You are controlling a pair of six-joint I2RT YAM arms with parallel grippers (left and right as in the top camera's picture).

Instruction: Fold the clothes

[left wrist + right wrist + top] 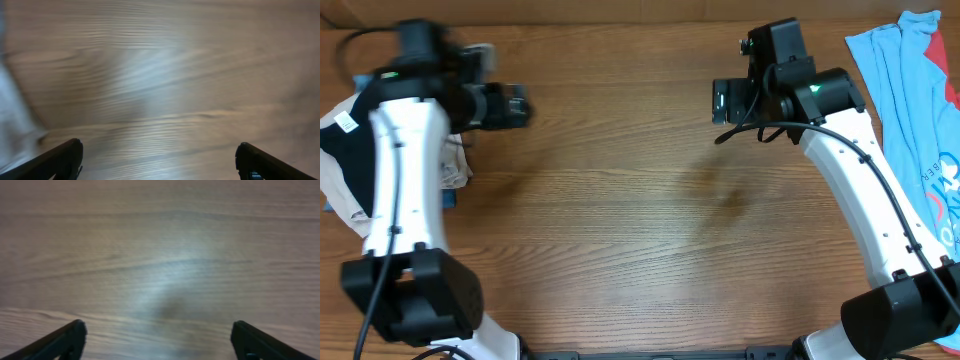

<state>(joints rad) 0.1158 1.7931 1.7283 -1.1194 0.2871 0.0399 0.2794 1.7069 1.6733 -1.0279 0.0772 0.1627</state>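
Clothes (348, 158) sit folded and stacked at the left edge of the counter (620, 210), beneath the left arm (402, 175). Left claw (159, 161), blurred but seemingly released, and right claw (158, 341), plainly released, grasp nothing. Light-blue tee (908, 100) lies far right; a blind grab into the stack could lift 2 garments.

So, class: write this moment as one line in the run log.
stage: some clothes folded | left pincer: open, empty | right pincer: open, empty | black shirt: folded on stack, left edge | blue tee: right edge
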